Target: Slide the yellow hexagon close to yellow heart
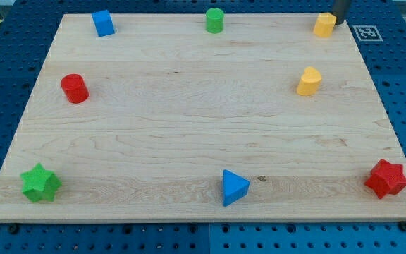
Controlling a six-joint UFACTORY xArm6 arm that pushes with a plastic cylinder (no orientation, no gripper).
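Observation:
The yellow hexagon [324,24] sits near the top right corner of the wooden board. The yellow heart [309,81] lies below it, a little to the left, with a clear gap between the two. My tip [337,21] is at the top right, right beside the hexagon's right side; I cannot tell if it touches. Most of the rod is cut off by the view's top edge.
A blue cube [103,22] is at top left, a green cylinder [214,20] at top centre, a red cylinder [75,88] at left. A green star [40,183], blue triangle [235,187] and red star [386,178] line the bottom. The board's edge [383,99] runs close by.

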